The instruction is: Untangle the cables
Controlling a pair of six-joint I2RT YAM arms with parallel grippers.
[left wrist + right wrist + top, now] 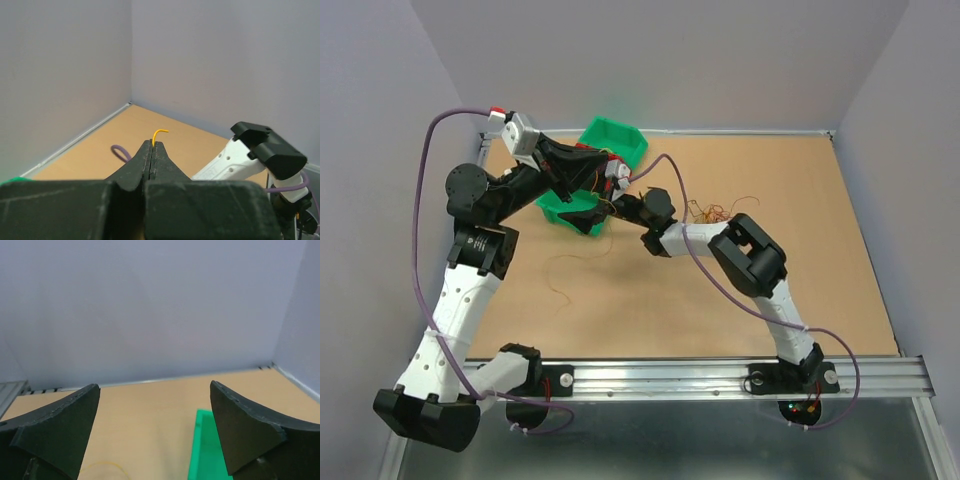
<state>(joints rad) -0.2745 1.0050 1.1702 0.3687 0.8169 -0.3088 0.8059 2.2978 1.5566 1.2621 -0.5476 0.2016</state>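
Note:
My left gripper [607,163] hovers over the green bin [620,135] at the back left. In the left wrist view its jaws [152,143] are shut on a thin yellow wire [159,132], whose curled end sticks out above the tips. My right gripper [582,214] is open and empty at the bin's near edge. Its fingers [60,425] frame bare table and part of the bin [206,450]. A small loose clump of orange, red and yellow cables [710,212] lies on the table by the right arm. A single curly strand [563,272] lies in front of the bin.
The tan table [800,250] is enclosed by grey walls on three sides. The right arm's white link [235,157] shows close to my left gripper. A pale yellow strand [100,466] lies on the table below the right gripper. A metal rail [670,378] runs along the near edge.

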